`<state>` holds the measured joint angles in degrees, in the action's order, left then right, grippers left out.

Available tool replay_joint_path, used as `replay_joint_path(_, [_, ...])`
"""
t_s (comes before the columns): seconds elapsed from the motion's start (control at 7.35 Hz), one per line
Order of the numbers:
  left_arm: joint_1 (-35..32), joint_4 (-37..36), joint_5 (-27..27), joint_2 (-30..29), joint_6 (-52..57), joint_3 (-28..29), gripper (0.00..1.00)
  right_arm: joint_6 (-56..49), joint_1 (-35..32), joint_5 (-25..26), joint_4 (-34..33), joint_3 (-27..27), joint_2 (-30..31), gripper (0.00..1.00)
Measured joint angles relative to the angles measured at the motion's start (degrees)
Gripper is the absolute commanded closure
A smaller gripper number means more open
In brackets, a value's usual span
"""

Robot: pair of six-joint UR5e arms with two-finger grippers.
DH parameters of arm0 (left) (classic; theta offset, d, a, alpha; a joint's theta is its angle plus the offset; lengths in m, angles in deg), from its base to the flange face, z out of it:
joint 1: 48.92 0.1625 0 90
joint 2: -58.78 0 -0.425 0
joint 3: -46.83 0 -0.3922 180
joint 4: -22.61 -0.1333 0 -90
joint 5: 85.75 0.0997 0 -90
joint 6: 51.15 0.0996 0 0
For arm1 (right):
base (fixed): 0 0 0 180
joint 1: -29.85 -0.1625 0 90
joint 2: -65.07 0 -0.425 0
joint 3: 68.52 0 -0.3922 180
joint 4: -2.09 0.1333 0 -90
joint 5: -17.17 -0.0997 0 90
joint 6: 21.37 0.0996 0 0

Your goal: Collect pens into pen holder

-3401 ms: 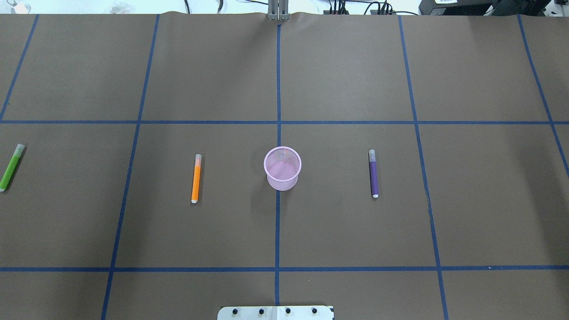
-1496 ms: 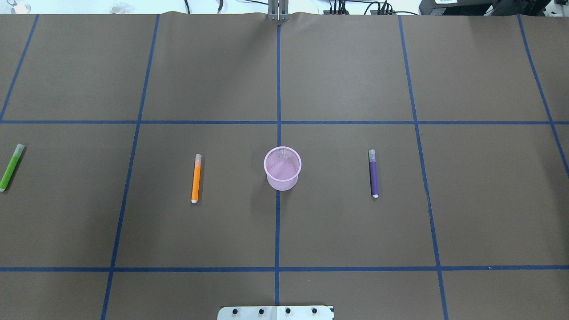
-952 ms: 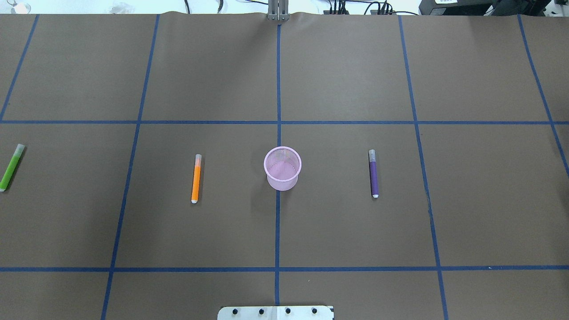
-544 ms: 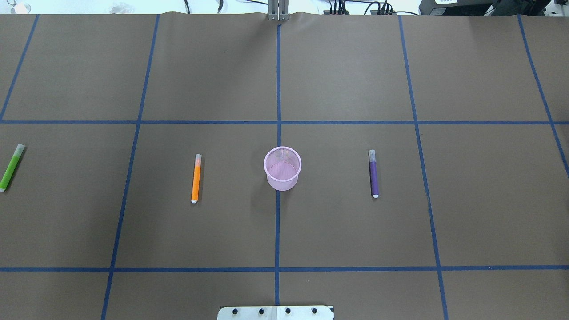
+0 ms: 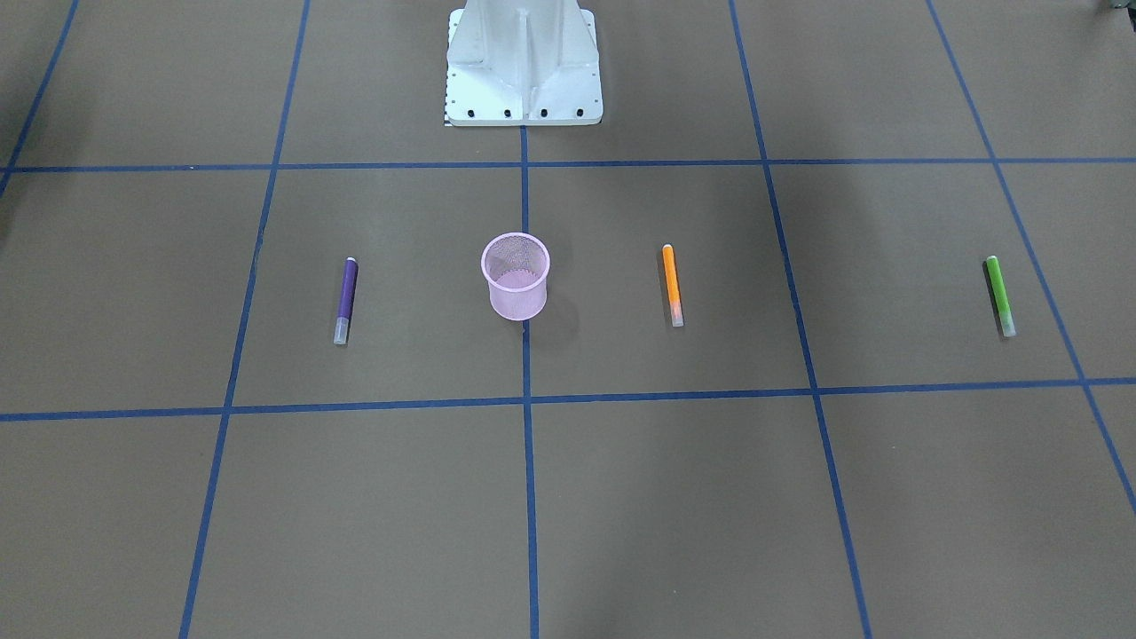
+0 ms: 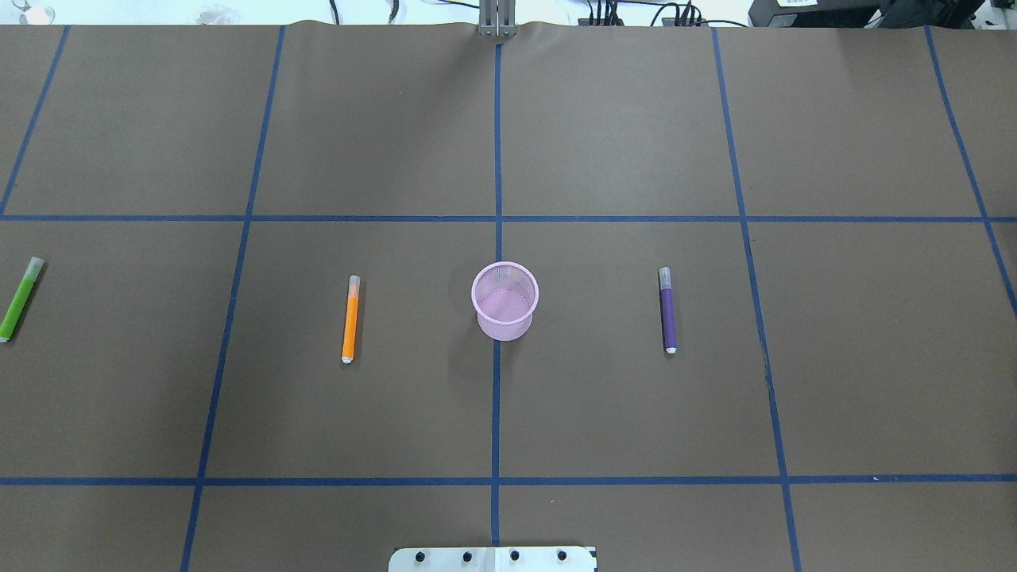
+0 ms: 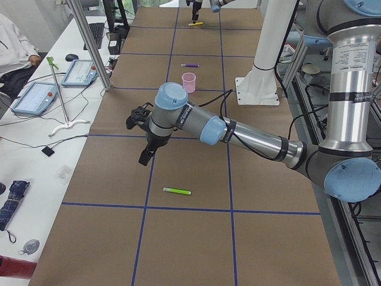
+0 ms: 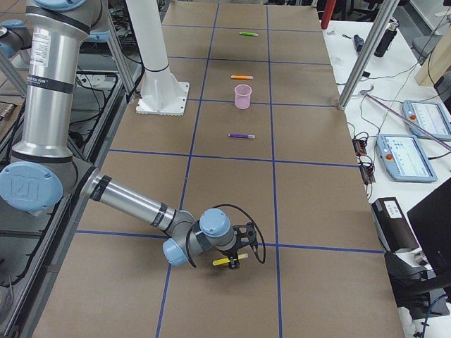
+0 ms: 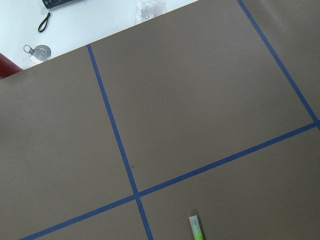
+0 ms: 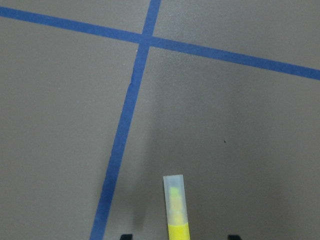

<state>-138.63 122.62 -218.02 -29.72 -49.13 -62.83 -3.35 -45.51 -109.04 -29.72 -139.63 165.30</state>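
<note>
The pink mesh pen holder (image 6: 505, 302) (image 5: 515, 275) stands upright at the table's middle. An orange pen (image 6: 350, 319) lies to its left and a purple pen (image 6: 668, 311) to its right. A green pen (image 6: 19, 299) (image 7: 177, 190) lies at the far left edge. My left gripper (image 7: 143, 158) hovers above the table just beyond it; I cannot tell its state. At the table's right end my right gripper (image 10: 178, 236) (image 8: 238, 259) is partly open and closing, its fingertips (image 10: 126, 236) standing either side of the yellow pen (image 10: 176, 210).
The white robot base (image 5: 524, 71) sits at the near middle edge. Metal posts (image 7: 89, 42) (image 8: 359, 63) and a side desk with tablets (image 7: 36, 95), cables and a seated person's sleeve (image 7: 12, 47) line the far side.
</note>
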Motion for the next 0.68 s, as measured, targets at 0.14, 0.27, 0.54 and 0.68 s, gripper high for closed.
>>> replay_joint_path(0.14, [0.00, 0.00, 0.00, 0.00, 0.00, -0.04, 0.00, 0.00, 0.53, 0.69, 0.00, 0.49, -0.35, 0.57])
replay_joint_path(0.27, [0.01, 0.00, 0.00, 0.00, 0.02, -0.08, 0.00, 0.00, 0.76, 0.99, 0.00, 0.77, -0.54, 0.58])
replay_joint_path(0.54, [0.04, 0.02, 0.00, 0.00, 0.08, -0.10, 0.00, 0.00, 1.06, 1.21, -0.04, 1.17, -0.69, 0.57])
replay_joint_path(0.68, [0.03, 0.06, 0.00, 0.00, 0.08, -0.14, 0.00, -0.02, 1.27, 1.25, -0.01, 1.75, -1.01, 0.57])
